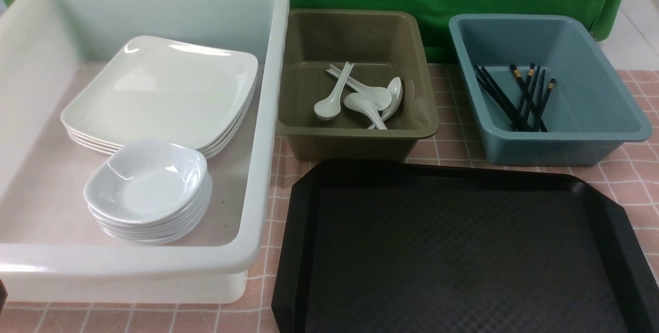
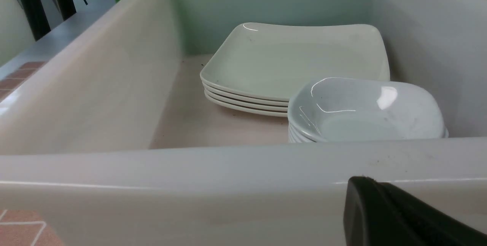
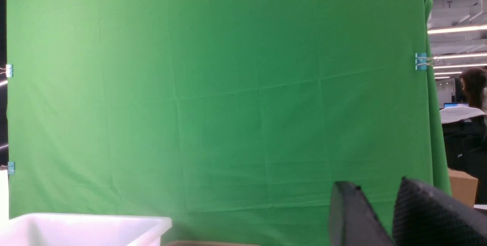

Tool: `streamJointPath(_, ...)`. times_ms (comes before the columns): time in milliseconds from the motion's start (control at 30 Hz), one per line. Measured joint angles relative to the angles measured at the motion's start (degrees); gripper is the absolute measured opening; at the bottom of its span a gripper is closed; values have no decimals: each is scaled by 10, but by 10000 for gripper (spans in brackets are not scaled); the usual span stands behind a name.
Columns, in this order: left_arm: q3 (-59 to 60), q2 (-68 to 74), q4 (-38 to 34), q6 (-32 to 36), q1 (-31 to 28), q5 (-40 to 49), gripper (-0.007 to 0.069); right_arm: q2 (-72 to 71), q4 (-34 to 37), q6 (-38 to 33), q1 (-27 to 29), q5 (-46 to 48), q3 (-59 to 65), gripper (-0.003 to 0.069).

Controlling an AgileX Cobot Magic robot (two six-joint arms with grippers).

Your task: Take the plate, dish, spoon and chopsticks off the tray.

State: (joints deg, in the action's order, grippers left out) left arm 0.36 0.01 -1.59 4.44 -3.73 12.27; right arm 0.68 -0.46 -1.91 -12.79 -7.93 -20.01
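The black tray [image 1: 453, 250] lies at the front right with nothing on it. A stack of large white plates [image 1: 165, 91] and a stack of small white dishes [image 1: 146, 183] sit in the white tub [image 1: 267, 117]. Several white spoons [image 1: 360, 99] lie in the olive tub [image 1: 355, 142]. Several black chopsticks [image 1: 520, 99] lie in the blue tub [image 1: 602, 81]. Neither gripper shows in the front view. My left gripper [image 2: 365, 185] is outside the tub's near wall [image 2: 190, 185], its fingers together and empty, facing the plates [image 2: 296, 59] and dishes [image 2: 365, 113]. My right gripper [image 3: 374, 182] is raised, slightly apart and empty.
A green cloth [image 3: 228, 86] hangs behind the tubs. The three tubs stand in a row behind and left of the tray on a pink checked tablecloth [image 1: 633, 178]. A corner of the white tub [image 3: 87, 227] shows low in the right wrist view.
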Motion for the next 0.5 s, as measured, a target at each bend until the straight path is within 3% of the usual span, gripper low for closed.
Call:
streamJointPath(300,0,0,0,0,0,0,4,0,0,-40,10,28,11,240)
streamJointPath(500,0,0,0,0,0,0,4,2,0,-65,95,132,107,240)
